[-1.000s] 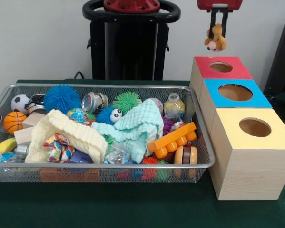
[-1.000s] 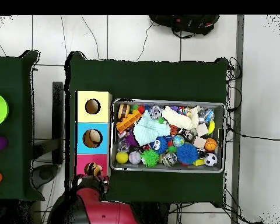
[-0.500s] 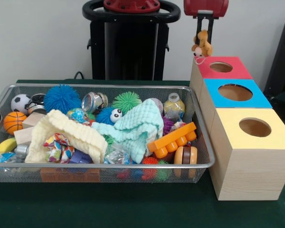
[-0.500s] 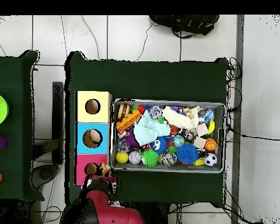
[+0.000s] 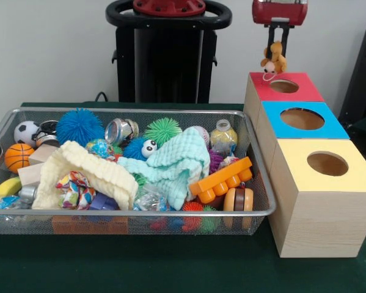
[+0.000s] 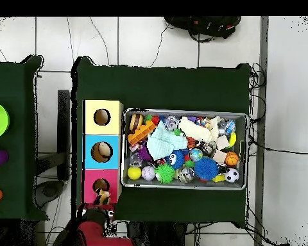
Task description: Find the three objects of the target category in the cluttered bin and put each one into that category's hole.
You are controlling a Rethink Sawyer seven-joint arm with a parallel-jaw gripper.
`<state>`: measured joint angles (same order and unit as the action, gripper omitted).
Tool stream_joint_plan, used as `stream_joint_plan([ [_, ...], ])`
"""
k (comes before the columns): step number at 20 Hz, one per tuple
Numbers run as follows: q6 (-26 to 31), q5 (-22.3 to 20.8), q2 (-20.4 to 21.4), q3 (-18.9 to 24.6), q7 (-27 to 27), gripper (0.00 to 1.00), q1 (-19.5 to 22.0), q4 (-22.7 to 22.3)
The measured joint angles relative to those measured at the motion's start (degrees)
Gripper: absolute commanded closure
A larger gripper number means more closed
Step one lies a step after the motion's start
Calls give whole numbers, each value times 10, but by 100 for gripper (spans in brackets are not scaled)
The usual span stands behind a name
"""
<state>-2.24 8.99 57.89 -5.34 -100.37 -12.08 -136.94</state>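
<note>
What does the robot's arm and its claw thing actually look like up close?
In the front view only the arm's end shows: a rounded red housing with a glossy sheen, and under it the gripper, a narrow black mount with slim dark fingers pointing down. From overhead the arm is a bulky red shell with black sections. No cables or markings are visible on it.

Red (image 5: 285, 86), blue (image 5: 302, 119) and yellow (image 5: 326, 163) box tops; a tan-and-brown plush toy (image 5: 274, 57); an orange-and-black basketball (image 5: 18, 157).
</note>
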Motion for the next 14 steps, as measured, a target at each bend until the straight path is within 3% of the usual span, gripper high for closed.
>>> stream_joint_plan([
  [4, 0, 24, -8, -12, 0, 100, -55, 0],
  [14, -12, 28, -29, -13, 0, 100, -43, 0],
])
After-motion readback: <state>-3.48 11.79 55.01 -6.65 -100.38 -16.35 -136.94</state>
